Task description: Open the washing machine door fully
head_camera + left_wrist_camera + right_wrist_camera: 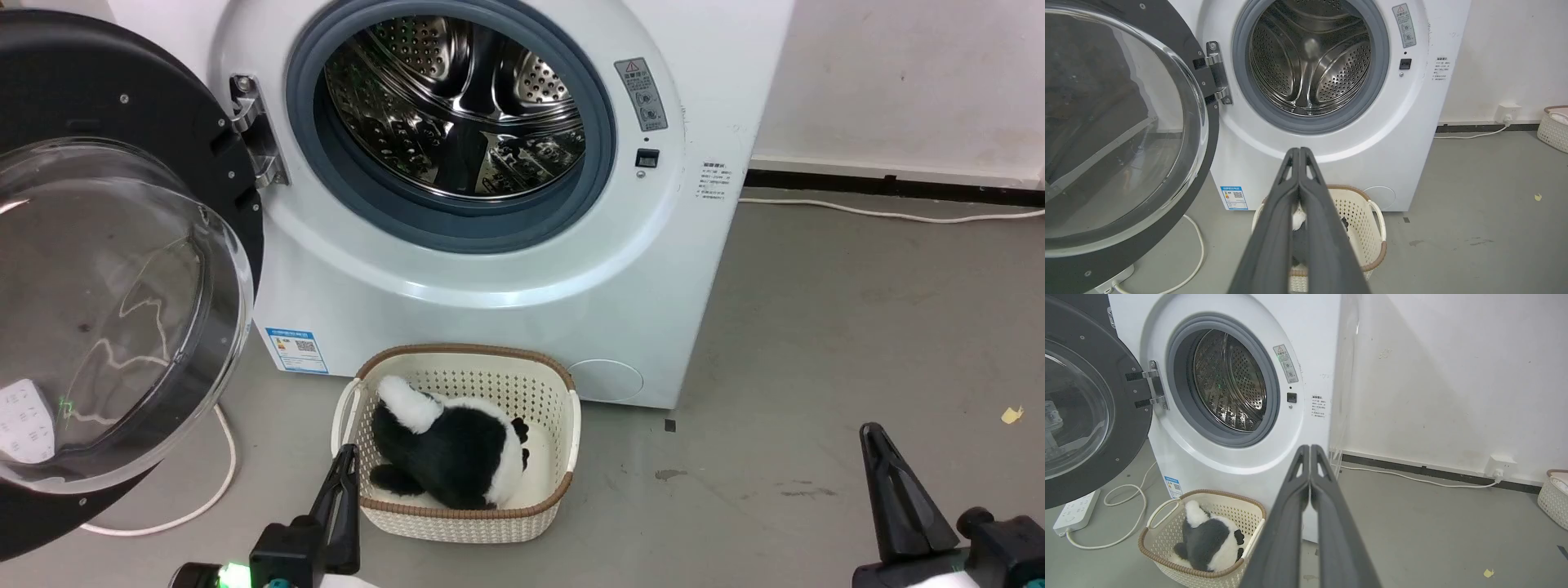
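The big round washing machine door (114, 286), a glossy black rim around a bulging clear glass bowl, stands swung wide to the left of the drum opening. It hangs on its metal hinge (253, 135) at the opening's left edge. The white front-loading washing machine (522, 278) shows its grey rubber gasket (457, 233) and its shiny perforated steel drum (457, 106) fully uncovered. A small blue label (296, 349) sits low on its front.

The left gripper (349, 456) is low in the head view. Its jaws are pressed together on nothing, and its tip is at the near-left rim of a basket, apart from the door. The right gripper (872, 433) is at the lower right over the bare grey floor (816, 327). Its jaws are likewise pressed together and empty, well apart from the machine.

A cream perforated plastic basket (571, 425) with a brown woven rim stands on the floor just in front of the machine, below the opening. A black-and-white plush toy (449, 449) lies in it. A white cable (224, 457) loops over the floor beneath the open door, beside a white power strip (1075, 512). Another white cord (1412, 478) runs along the wall base to a wall socket (1499, 463). A second pale basket (1551, 498) stands near the right edge of the right wrist view.
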Controlling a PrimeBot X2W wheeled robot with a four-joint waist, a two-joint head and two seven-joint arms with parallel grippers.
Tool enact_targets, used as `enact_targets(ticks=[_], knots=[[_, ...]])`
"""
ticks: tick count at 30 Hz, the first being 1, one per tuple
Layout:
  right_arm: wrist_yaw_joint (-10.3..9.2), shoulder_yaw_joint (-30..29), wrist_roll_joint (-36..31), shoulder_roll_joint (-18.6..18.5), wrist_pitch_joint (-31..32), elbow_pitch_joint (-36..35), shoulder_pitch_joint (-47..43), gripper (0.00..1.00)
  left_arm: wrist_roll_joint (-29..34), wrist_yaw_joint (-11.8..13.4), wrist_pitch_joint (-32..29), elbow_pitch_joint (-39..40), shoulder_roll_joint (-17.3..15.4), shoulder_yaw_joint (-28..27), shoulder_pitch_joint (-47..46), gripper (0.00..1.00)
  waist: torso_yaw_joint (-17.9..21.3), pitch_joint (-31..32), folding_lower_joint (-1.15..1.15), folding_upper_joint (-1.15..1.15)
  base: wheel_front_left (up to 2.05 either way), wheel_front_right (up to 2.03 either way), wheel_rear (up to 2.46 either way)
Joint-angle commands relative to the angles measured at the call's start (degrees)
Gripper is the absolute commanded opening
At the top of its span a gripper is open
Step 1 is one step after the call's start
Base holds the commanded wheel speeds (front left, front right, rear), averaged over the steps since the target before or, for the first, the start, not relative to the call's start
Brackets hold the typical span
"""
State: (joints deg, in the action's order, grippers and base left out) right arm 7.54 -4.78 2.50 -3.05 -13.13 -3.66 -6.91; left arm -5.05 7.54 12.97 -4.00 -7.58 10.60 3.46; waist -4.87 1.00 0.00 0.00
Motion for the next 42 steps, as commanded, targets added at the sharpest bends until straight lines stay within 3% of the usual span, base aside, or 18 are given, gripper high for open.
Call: enact_targets(ticks=[1, 42], knots=[[-0.01, 0.2, -0.3, 0.0, 0.4, 0.3, 0.7, 0.00, 0.5, -0.3, -0.3, 0.3, 0.4, -0.3, -0.4, 0.00, 0.0, 0.0, 0.00, 0.00, 0.00, 0.00, 0.00], [-0.02, 1.9, -1.1, 0.1, 5.2, 1.6, 3.1, 0.00, 2.2, -3.0, -5.1, 1.7, 2.0, -4.2, -1.6, 0.00, 1.9, -0.4, 0.00, 0.00, 0.00, 0.00, 0.00]])
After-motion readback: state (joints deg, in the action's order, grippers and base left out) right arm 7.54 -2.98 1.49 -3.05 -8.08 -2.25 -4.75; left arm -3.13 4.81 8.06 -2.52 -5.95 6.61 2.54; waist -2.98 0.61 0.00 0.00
